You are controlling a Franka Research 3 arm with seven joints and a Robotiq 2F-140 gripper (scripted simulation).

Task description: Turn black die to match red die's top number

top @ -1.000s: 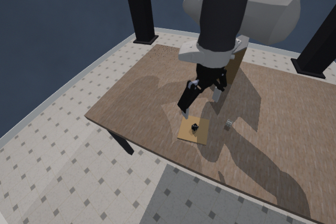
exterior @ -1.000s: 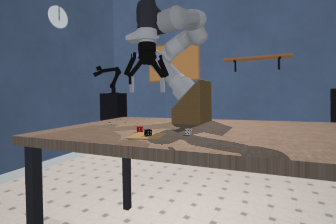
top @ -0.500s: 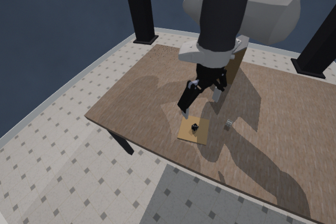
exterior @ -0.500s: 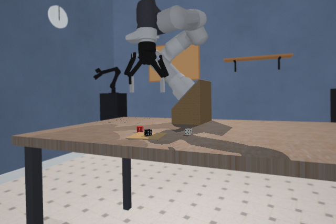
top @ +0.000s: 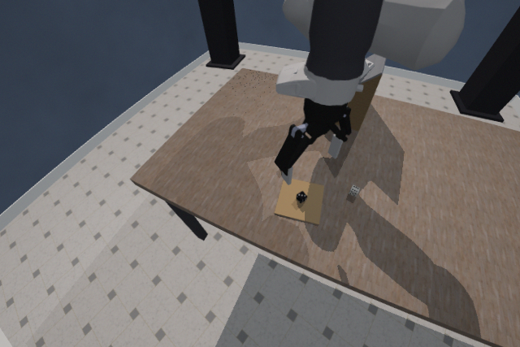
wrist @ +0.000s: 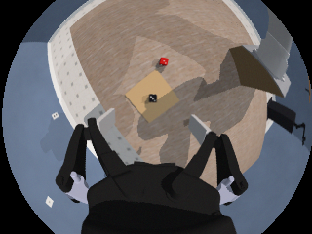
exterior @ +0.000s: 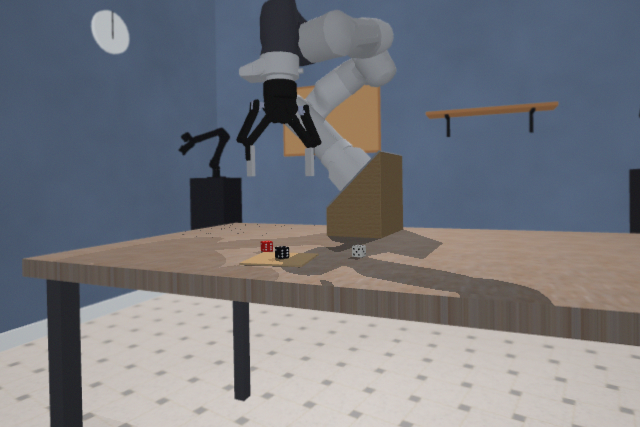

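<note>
The black die (top: pixel 301 197) sits on the tan mat (top: pixel 298 203) near the table's front edge. It also shows in the exterior view (exterior: pixel 281 252) and in the wrist view (wrist: pixel 152 97), on the mat (wrist: pixel 154 92). The red die (exterior: pixel 266 246) lies on the table just beyond the mat, apart from the black die; it also shows in the wrist view (wrist: pixel 164 61). In the top view my arm hides it. My gripper (exterior: pixel 279 168) (top: pixel 310 163) hangs high above the mat, fingers wide open and empty. The pips are too small to read.
A white die (top: pixel 354 191) lies on the table right of the mat, and shows in the exterior view (exterior: pixel 358 250). A wooden wedge block (exterior: pixel 368 198) stands behind the dice at the arm's base. The table's front edge is close to the mat.
</note>
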